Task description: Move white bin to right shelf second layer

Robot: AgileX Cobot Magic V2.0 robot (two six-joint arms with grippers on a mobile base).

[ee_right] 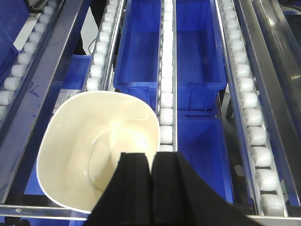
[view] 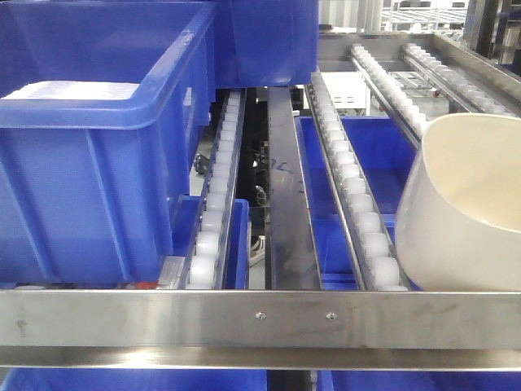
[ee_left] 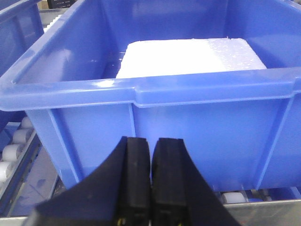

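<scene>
The white bin (view: 464, 204) hangs tilted at the right over the roller rails (view: 350, 179) of the right shelf second layer, just behind its steel front bar (view: 260, 319). From above, the white bin (ee_right: 94, 141) is empty, and its near right rim runs in between the black fingers of my right gripper (ee_right: 151, 154), which is shut on it. A roller rail (ee_right: 165, 94) runs right beside the bin. My left gripper (ee_left: 151, 139) is shut with nothing in it, close in front of a large blue crate's wall (ee_left: 188, 122).
The large blue crate (view: 81, 163) sits on the left rails and holds a white block (ee_left: 188, 56). A second blue crate (view: 269, 41) stands behind it. More blue crates (ee_right: 188, 47) lie on the level below. Steel side rails (ee_right: 277, 70) bound the right lane.
</scene>
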